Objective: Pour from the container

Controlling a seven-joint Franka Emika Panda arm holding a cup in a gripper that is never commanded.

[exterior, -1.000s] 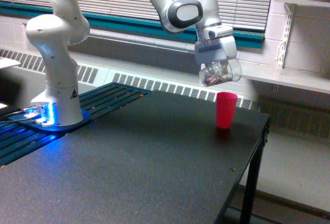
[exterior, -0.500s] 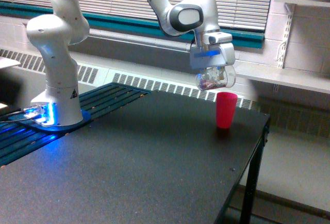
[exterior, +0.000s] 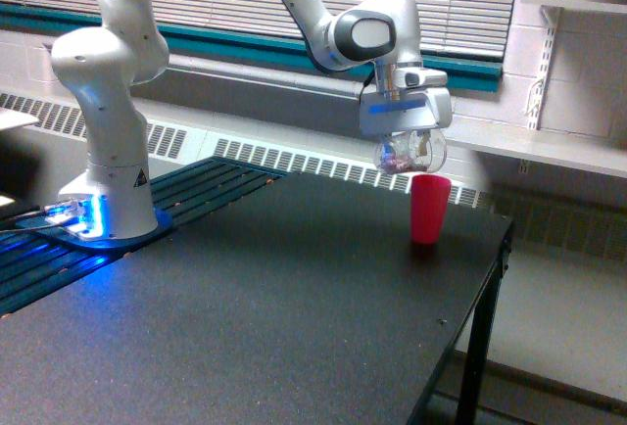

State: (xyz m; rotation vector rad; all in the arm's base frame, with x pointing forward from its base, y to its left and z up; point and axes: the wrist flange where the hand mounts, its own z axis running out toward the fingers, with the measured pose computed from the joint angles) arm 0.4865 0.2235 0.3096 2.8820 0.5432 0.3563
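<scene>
The container is a small clear cup with brownish bits showing through its wall. It hangs in the air just above and slightly to the exterior view's left of the pink cup. My gripper is shut on the container from the side. The pink cup stands upright on the black table, near its far right corner. I cannot see anything falling from the container.
The arm's white base stands at the exterior view's left on a blue-lit mount. The table's right edge drops off close to the pink cup. A radiator grille and a window with blinds run behind. A shelf sits at the right.
The gripper and the container have turned a little, so the container now hangs closer over the pink cup's rim. The pink cup has not moved.
</scene>
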